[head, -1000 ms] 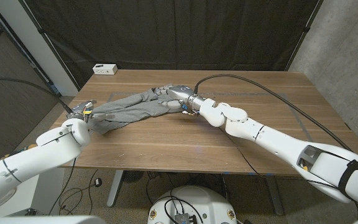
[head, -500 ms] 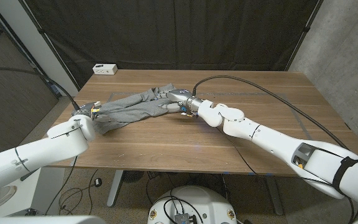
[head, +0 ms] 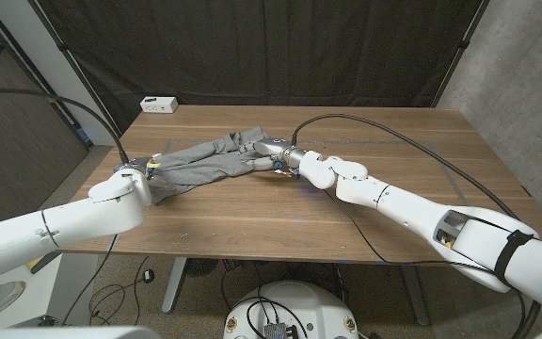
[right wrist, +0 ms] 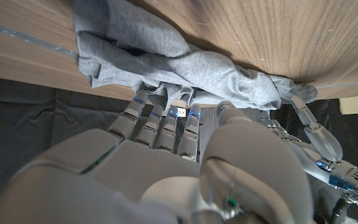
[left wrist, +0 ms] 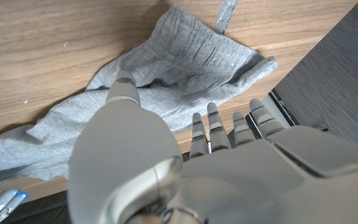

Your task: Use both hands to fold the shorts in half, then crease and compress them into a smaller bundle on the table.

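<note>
The grey shorts lie stretched in a long diagonal band across the wooden table, from its left edge toward the back middle. My left hand is open at their left end at the table's edge. In the left wrist view its thumb is over the cloth and its fingers are open beside it. My right hand is part open at the other, bunched end. In the right wrist view its fingers are part open at the grey folds, with the left hand beyond.
A small white box stands at the table's back left corner. A black cable arcs over the table behind my right arm. A strip of silver tape is stuck to the wood near the shorts. Black curtains hang behind the table.
My left arm has swung in over the table's left edge, while the shorts' left end has stayed in place. My right hand has come down a little at the bunched end.
</note>
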`<state>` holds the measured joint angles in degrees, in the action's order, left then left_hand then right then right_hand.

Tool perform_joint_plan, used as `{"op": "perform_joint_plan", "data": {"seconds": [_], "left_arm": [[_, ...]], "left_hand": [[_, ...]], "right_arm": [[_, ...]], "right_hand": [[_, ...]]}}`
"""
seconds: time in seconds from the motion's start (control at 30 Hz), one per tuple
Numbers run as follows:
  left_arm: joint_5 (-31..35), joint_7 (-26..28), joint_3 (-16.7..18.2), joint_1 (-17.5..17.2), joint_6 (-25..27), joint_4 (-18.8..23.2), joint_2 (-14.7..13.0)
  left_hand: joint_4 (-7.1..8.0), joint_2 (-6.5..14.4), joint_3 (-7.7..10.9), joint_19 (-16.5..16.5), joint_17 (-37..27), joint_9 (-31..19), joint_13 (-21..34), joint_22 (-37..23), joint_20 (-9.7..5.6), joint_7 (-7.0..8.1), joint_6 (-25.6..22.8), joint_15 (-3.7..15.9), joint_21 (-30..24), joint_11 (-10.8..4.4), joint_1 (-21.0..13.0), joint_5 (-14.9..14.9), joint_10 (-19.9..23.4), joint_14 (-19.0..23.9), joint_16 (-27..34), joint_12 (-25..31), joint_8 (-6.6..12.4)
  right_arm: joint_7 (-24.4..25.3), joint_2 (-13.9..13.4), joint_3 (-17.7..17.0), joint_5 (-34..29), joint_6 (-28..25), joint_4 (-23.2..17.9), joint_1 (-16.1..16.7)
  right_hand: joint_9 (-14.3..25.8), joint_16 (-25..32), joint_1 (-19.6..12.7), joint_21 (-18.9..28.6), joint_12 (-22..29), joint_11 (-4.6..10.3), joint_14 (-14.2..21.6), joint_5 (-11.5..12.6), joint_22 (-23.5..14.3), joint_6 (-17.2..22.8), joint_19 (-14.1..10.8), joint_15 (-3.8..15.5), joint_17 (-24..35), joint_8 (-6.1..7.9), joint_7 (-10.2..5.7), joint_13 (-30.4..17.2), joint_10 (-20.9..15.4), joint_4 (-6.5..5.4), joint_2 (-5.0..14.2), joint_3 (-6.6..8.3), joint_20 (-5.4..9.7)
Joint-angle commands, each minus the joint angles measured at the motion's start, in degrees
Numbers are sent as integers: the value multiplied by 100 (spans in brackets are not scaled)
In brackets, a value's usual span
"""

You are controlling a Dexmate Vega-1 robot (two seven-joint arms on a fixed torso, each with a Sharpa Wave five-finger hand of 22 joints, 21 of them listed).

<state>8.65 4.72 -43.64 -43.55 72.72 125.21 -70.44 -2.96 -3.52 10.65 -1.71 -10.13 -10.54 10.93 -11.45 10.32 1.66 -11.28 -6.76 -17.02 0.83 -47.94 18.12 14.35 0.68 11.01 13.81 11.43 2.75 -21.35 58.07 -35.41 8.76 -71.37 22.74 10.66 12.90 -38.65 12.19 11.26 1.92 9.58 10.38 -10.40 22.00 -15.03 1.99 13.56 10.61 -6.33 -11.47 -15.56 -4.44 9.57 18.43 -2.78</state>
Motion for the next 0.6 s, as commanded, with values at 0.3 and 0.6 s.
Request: {"op": "perform_joint_plan", "data": {"seconds": [0.3, 0.6], "left_arm": [[1343, -946, -2080, 1552, 606, -453, 371], [2287, -1670, -3008, 2188, 726, -752, 578]], "left_hand": [[-129, 201, 125, 125, 6, -18, 22, -9, -25, 156, -113, 58, -9, -171, -276, -74, 102, 115, 31, -12, 27], [-387, 621, 416, 224, 13, -23, 34, -2, 20, 256, -156, 123, -10, -332, -792, -350, 257, 204, 24, -12, 21]], "right_arm": [[-586, 63, 26, 904, 264, 362, -136], [-691, 29, 182, 754, 338, 316, -203]], "right_hand": [[17, -10, 106, -19, 21, -75, 75, 9, 3, 58, -2, 291, -6, 39, 84, 8, -23, -45, -41, 7, -54], [15, -17, 209, -28, 14, -112, 65, 13, 2, 20, 19, 259, -12, 25, 123, 10, -4, -84, -59, -25, -79]]}}
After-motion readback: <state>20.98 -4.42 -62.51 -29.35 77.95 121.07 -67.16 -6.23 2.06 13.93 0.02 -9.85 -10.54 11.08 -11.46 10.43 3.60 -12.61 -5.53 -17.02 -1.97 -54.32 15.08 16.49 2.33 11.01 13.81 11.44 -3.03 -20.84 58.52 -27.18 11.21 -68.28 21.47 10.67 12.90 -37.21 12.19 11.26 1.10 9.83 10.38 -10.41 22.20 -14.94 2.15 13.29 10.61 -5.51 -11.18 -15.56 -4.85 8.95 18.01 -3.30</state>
